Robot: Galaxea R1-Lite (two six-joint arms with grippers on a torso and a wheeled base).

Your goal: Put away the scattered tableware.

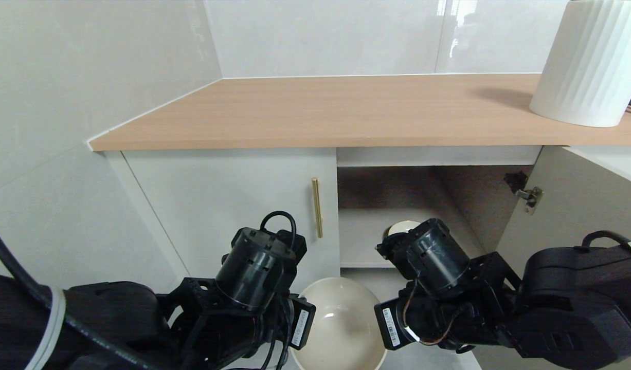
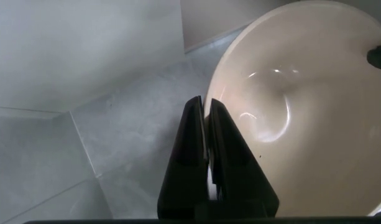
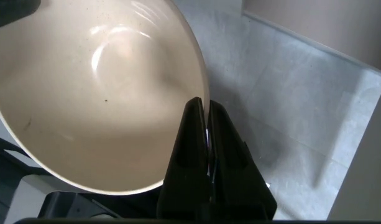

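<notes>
Together, left gripper (image 2: 207, 127), right gripper (image 3: 206, 127) pinching bowl (image 1: 341, 329)

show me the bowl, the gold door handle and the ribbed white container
bowl (image 1: 341, 324), head view, inner wall
gold door handle (image 1: 317, 207), head view, middle of the bar
ribbed white container (image 1: 588, 61), head view, side wall

No text, number or sign can be read. A white sticker (image 1: 298, 329) on the left arm's wrist and a second sticker (image 1: 390, 327) on the right arm's wrist carry barcode-like dark print, too small to make out.
</notes>
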